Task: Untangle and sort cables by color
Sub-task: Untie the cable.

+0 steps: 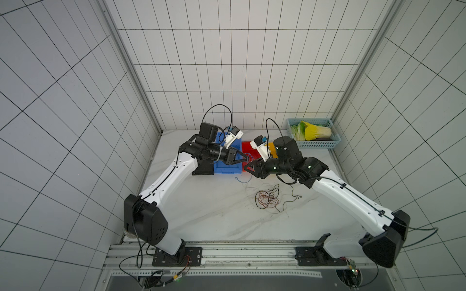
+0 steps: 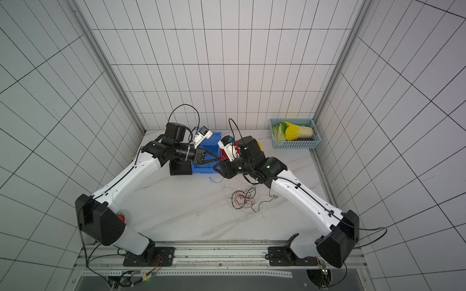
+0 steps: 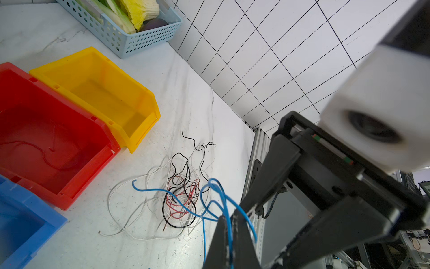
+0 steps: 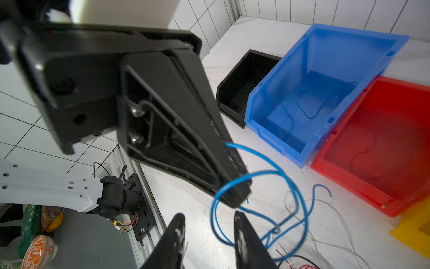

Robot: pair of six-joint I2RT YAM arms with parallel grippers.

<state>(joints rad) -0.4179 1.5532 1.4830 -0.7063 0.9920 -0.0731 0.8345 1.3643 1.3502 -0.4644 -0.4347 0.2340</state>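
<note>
Left gripper (image 3: 230,217): pinched shut on blue cable (image 3: 216,189), held above bench (image 1: 201,214). Right gripper (image 4: 208,213): jaws partly apart near its loop, nothing clamped. Cable likely feather-light, limp, springy, slippery; take mid-loop. Loose tangle (image 1: 267,200) at five o'clock of grippers; blue bin (image 1: 222,170) at nine.

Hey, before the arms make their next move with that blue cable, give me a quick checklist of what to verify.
1. Left pincer shut on the blue cable: ok.
2. Right pincer open, ready to take a strand: ok.
3. Blue cable actually between the right jaws: cannot tell.
4. Blue cable free of the tangle of red, black and white cables: cannot tell.
5. Blue bin open-topped with room left: ok.
</note>
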